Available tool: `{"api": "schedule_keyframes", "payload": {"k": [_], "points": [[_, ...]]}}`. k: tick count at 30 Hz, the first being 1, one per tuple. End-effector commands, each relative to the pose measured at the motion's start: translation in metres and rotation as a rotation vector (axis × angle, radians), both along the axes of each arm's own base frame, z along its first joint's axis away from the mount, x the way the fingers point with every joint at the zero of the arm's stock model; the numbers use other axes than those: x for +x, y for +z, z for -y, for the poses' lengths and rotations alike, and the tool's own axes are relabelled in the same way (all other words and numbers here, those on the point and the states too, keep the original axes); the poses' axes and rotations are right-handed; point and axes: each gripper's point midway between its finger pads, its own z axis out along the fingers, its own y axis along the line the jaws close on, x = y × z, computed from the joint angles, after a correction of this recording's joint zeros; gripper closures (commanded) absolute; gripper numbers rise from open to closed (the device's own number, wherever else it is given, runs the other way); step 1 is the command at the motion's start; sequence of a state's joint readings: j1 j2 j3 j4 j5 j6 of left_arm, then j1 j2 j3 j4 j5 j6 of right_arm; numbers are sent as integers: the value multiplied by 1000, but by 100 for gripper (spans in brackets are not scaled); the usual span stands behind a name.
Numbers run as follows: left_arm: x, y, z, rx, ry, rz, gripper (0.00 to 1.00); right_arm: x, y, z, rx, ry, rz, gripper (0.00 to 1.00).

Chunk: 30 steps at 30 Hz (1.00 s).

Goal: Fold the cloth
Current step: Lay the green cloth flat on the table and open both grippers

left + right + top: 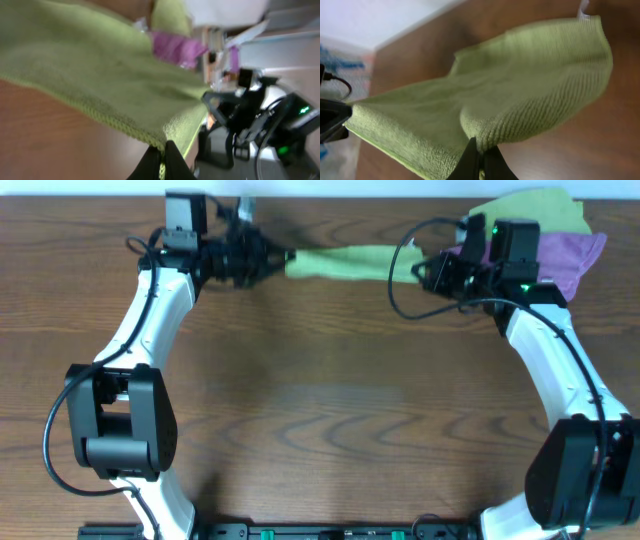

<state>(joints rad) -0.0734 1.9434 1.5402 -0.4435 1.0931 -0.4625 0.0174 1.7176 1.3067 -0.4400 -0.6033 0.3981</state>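
Note:
The lime-green cloth (350, 262) hangs stretched between my two grippers near the table's far edge. My left gripper (278, 262) is shut on its left corner; in the left wrist view the fingers (162, 155) pinch the hemmed edge of the cloth (85, 70). My right gripper (425, 270) is shut on its right end; in the right wrist view the fingers (481, 156) pinch a fold of the cloth (520, 100). A small white tag (583, 7) shows at the cloth's far corner.
A second green cloth (535, 210) and a purple cloth (570, 252) lie at the far right corner behind the right arm. The purple cloth also shows in the left wrist view (172, 46). The brown wooden table (330, 410) stretches toward the front.

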Motion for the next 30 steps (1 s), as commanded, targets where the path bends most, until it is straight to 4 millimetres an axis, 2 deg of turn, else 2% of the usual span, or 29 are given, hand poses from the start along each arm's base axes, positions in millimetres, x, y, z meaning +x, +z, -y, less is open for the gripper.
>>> {"api": "schedule_keyframes", "payload": {"k": [1,5,13,18,23,30], "points": [[-12,-21,-10,118,-93,105,94,-12,-7,-1,-67,79,0,99],[-40,-40,-17,193,-154,31,94,-41,-26,-5,-98,144,-113,99],[-80,-55,-24,257,-265,-56,94,-81,-50,-12,-219,219,-259,99],[-106,-65,-30,287,-331,-116,94,-93,-62,-14,-223,233,-293,98],[-125,-79,-30,274,-349,-187,94,-119,-85,-11,-222,237,-335,99],[-161,-103,-26,207,-363,-271,94,-153,-96,-8,-205,202,-287,98]]}}
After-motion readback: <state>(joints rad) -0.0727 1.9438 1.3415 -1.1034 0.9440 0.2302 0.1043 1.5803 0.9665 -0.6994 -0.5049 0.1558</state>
